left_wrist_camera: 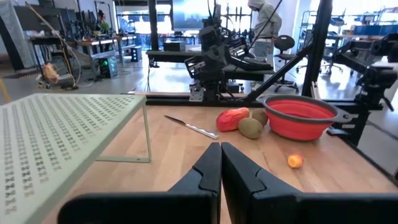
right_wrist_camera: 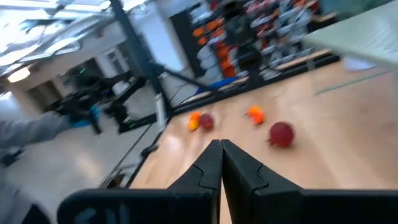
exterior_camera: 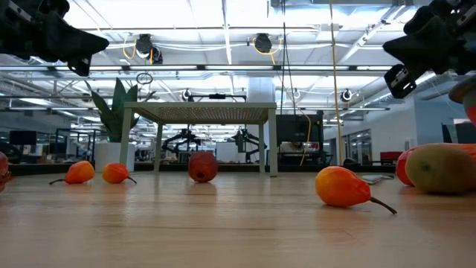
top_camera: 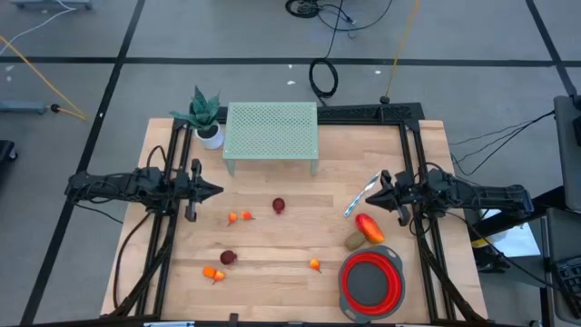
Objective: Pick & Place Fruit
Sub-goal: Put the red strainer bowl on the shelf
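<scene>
Several small toy fruits lie on the wooden table. A dark red round one [top_camera: 279, 206] lies mid-table and another [top_camera: 228, 258] lies nearer the front. Tiny orange pieces [top_camera: 239, 217] lie between them, with more [top_camera: 315, 265] toward the front. A red-orange oval [top_camera: 369, 227] and a brownish-green oval [top_camera: 354, 241] rest side by side at the right. My left gripper [top_camera: 221, 191] is shut and held level above the table's left side, holding nothing. My right gripper [top_camera: 373, 189] is shut, level above the right side and just beyond the two ovals.
A red bowl with a grey rim [top_camera: 370, 283] sits at the front right. A slim blue-and-white stick [top_camera: 360, 195] lies next to my right gripper. A pale green perforated rack [top_camera: 271, 134] and a potted plant [top_camera: 206, 116] stand at the far side. Black frame rails run along both sides.
</scene>
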Robot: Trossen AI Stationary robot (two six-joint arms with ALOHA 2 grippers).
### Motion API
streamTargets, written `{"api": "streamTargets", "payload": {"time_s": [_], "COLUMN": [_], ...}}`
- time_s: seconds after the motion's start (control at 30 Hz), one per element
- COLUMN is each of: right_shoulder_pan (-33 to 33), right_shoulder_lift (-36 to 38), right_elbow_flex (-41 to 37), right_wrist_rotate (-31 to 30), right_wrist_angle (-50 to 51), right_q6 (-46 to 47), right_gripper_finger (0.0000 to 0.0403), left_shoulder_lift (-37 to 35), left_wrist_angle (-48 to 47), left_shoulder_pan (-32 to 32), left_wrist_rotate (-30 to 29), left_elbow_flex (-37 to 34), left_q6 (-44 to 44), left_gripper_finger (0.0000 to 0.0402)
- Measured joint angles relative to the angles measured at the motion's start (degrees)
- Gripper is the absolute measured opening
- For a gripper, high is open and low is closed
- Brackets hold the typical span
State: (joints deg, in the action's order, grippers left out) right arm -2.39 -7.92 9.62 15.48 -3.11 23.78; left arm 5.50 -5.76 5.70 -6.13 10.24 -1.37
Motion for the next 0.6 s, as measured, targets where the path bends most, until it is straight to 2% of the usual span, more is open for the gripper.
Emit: {"api": "streamTargets", "payload": {"time_s": [0.13,0.3,0.6], "right_shoulder_pan": [0.06,1.95,12.00], "right_shoulder_lift": [-5.92,-14.95,-31.07], "right_elbow_flex": [4.42,13.03,32.39], "right_wrist_rotate": [4.61,8.71,6.97], "right_wrist_angle": [1.19,7.52,34.56], "right_q6": [-0.23,-2.50,-6.73], "right_gripper_finger": [0.0001,0.0001,0.0000], "left_shoulder_lift": [0.00,0.00,0.02], "left_wrist_angle": [0.02,0.02,0.02], "left_shoulder_pan": [0.00,0.00,0.01], "left_wrist_rotate": [0.02,0.02,0.02], "left_elbow_flex": [0.00,0.00,-0.02], "left_q6": [-2.28,-2.33,-2.33], "left_gripper_finger": [0.0010,0.0010,0.0010]}}
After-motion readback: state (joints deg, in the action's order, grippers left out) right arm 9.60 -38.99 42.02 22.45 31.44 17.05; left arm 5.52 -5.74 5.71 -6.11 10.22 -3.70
